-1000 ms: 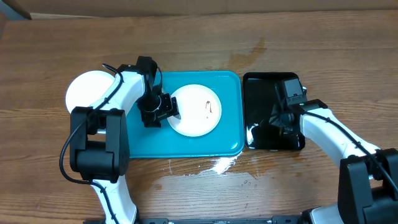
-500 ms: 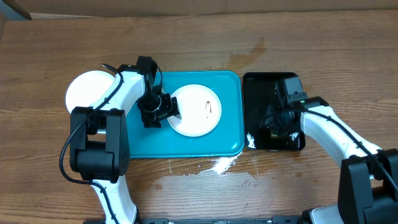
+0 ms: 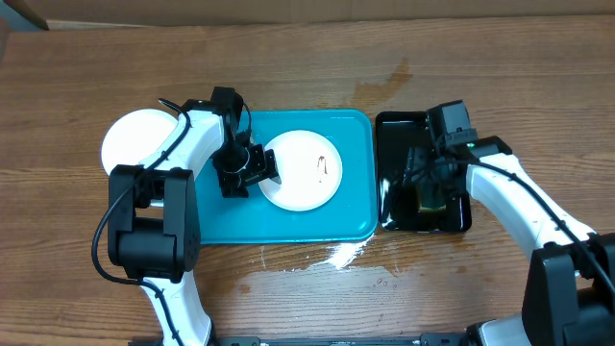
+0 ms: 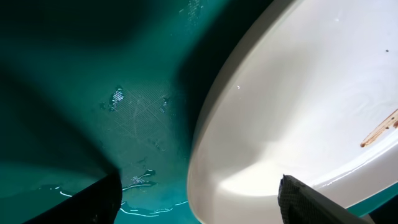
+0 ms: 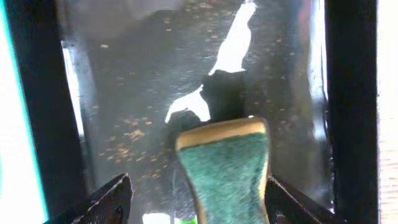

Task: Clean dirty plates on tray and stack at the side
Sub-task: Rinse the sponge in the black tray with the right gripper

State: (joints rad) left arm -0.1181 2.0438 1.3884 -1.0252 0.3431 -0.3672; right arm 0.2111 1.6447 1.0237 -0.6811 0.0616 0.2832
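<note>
Wood-grain worktop (image 3: 288,58), with a wet patch (image 3: 336,255) at its near edge, just short of the turquoise tray (image 4: 93,93). The left fingers (image 4: 93,202) stand apart astride the rim of the smeared plate (image 4: 298,99), one over the tray floor and one over the plate, with nothing clamped. That plate lies on the tray, its brown smear (image 4: 379,127) beyond the fingers. The right fingers (image 5: 109,199) are also apart over the black tray (image 5: 124,74). A green-faced sponge (image 5: 227,168) stands between them, with a clear gap on one side. Outboard of the left fingers, off the tray, a white plate (image 3: 130,139) sits on the worktop. Whether others lie beneath it cannot be told.

Judgement: scrubbing is being prepared. The next move calls for closing on the sponge and steadying the plate rim. Only the overhead view shows the side plate; only the wrist views show the finger gaps.
</note>
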